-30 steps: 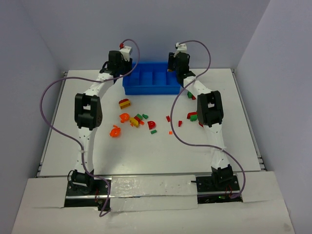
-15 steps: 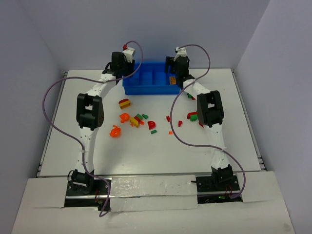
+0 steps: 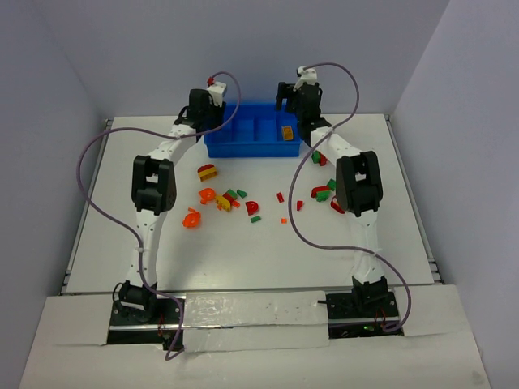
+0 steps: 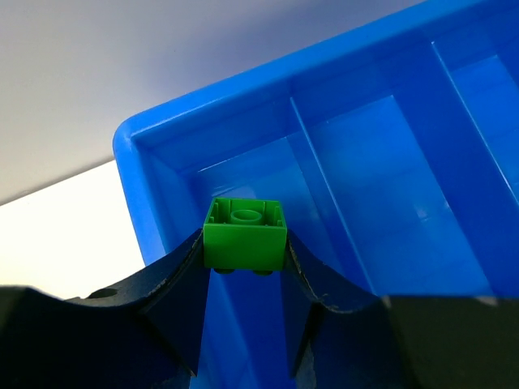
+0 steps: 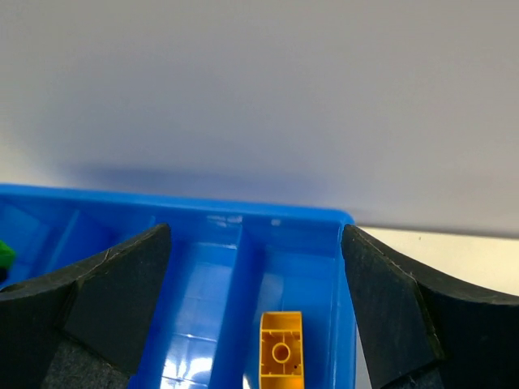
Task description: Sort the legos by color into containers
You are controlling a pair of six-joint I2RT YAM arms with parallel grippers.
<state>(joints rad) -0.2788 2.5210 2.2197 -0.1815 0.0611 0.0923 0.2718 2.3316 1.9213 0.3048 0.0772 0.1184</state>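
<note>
Right now pinching a green brick (image 4: 244,235) between the left fingers (image 4: 174,284), closed partway on its two sides, hanging above the corner of the left-end compartment of the blue tray (image 4: 130,154). Gripping only low on the brick, so could tip or slip out early. Sitting close to the tray's end wall too, so could bounce off the rim onto the bench (image 3: 243,251) on release, or skid over the thin divider into the next slot. Probably worth letting go lower down. Holding nothing in the right fingers (image 5: 113,284), spread wide, hovering above the tray's right end with a yellow brick (image 5: 280,352) lying flat in the right-end compartment. Leaving plenty of loose pieces (image 3: 219,197) mid-bench, red, green, orange and yellow mixed. Versus a second ago: had the right fingers narrower and down over that compartment, only a bit of yellow showing; now opened and lifted clear. Same left grip, arm shifted slightly.
</note>
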